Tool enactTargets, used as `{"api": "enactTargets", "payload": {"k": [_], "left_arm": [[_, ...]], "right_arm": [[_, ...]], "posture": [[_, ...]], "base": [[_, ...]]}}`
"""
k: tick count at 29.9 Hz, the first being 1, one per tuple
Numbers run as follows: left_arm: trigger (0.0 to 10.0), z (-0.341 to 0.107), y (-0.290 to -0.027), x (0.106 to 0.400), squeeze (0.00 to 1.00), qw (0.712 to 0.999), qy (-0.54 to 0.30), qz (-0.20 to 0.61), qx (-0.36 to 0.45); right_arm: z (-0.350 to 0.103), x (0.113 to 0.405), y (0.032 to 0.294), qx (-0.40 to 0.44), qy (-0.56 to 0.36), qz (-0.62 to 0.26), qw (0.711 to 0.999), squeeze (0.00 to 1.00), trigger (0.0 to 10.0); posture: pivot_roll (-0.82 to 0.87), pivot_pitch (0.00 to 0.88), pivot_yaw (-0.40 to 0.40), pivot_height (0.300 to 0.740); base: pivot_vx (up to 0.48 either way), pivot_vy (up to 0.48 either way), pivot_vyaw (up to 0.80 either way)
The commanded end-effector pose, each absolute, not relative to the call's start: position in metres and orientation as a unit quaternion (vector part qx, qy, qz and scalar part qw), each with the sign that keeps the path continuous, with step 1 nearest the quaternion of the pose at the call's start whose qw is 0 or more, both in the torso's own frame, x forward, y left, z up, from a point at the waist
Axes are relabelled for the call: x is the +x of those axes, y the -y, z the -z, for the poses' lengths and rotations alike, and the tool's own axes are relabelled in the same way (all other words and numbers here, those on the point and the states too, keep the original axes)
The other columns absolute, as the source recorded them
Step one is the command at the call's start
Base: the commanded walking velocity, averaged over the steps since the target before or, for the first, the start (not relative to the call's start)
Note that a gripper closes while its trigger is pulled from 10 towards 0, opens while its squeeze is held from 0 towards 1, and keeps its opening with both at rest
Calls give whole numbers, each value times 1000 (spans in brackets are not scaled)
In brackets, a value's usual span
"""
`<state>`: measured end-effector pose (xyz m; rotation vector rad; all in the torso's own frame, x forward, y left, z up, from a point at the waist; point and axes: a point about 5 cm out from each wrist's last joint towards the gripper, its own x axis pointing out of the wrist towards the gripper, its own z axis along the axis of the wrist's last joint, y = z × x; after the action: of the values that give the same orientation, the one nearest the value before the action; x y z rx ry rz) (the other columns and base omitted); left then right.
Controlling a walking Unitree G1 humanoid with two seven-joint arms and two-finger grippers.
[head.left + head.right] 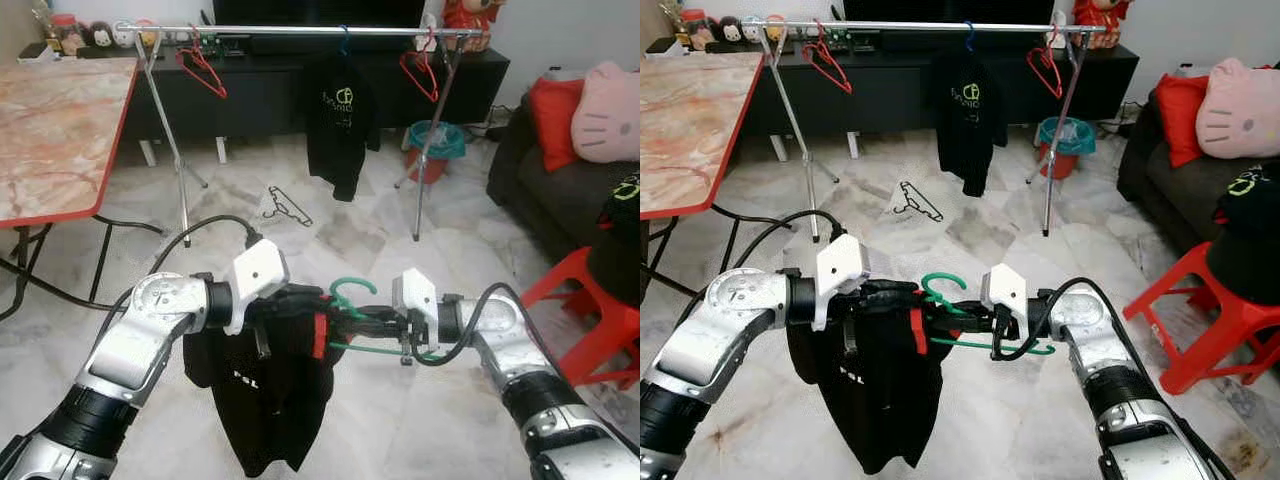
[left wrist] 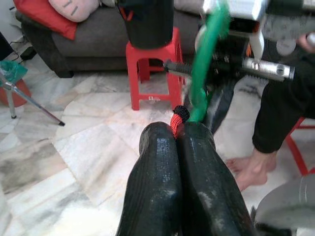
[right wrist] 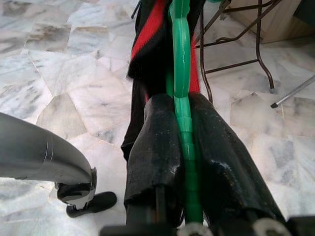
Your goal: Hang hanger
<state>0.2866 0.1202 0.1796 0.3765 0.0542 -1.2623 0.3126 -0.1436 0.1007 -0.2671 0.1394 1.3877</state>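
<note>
Both arms are raised in front of the robot, over open marble floor (image 1: 400, 420), and between them they carry a green hanger (image 1: 352, 295) and a black T-shirt (image 1: 262, 400). The right gripper (image 3: 183, 105) has its two black fingers pinched on the hanger's green bar, which runs straight down the gap between them in the right wrist view. The left gripper (image 2: 176, 135) has its fingers pressed together, nipping the shirt's red-trimmed collar right at the fingertips, with the green hook rising just beyond them. The shirt hangs below the left gripper and carries some white lettering, too crumpled to read. Well ahead of the fingers stands the silver clothes rail (image 1: 300, 30), with bare floor between it and the robot except for a black hanger (image 1: 285, 207) lying on the tiles. On the rail hang two red hangers (image 1: 203, 68), one near each end, and a black shirt (image 1: 340, 125) in the middle bearing a yellow-green logo I cannot read. A marble-topped table (image 1: 60, 130) with a red edge borders the left, a red plastic stool (image 1: 590, 300) and dark sofa (image 1: 540, 180) the right. A red bin lined with a teal bag (image 1: 437, 140) stands by the rail's right legs, its contents unclear.
</note>
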Motion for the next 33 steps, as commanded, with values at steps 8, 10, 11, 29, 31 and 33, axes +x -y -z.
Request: {"api": "enactTargets", "payload": {"k": [8, 10, 11, 29, 31, 33], "left_arm": [[0, -189, -134, 285, 0, 799, -20, 570, 191], [0, -186, -140, 285, 0, 803, -28, 561, 199], [0, -185, -142, 285, 0, 805, -31, 557, 203], [0, -162, -173, 302, 0, 878, -31, 417, 231], [0, -159, -178, 303, 0, 886, -32, 400, 231], [0, -154, -184, 304, 0, 889, -39, 390, 236]], "right_arm": [[-99, 317, 148, -171, -65, -602, 777, 0, 10000], [-101, 320, 151, -184, -62, -586, 787, 0, 10000], [-101, 321, 153, -187, -62, -582, 789, 0, 10000], [-110, 320, 184, -273, -116, -599, 744, 0, 10000], [-112, 320, 187, -273, -115, -595, 747, 0, 10000], [-115, 321, 191, -273, -111, -592, 750, 0, 10000]], "posture": [[62, 0, -69, 736], [63, 0, -69, 736], [64, 0, -68, 736], [53, 0, -67, 736], [53, 0, -67, 736], [51, 0, -66, 736]], "base": [[0, 0, 0], [0, 0, 0], [0, 0, 0], [0, 0, 0], [0, 0, 0], [0, 0, 0]]}}
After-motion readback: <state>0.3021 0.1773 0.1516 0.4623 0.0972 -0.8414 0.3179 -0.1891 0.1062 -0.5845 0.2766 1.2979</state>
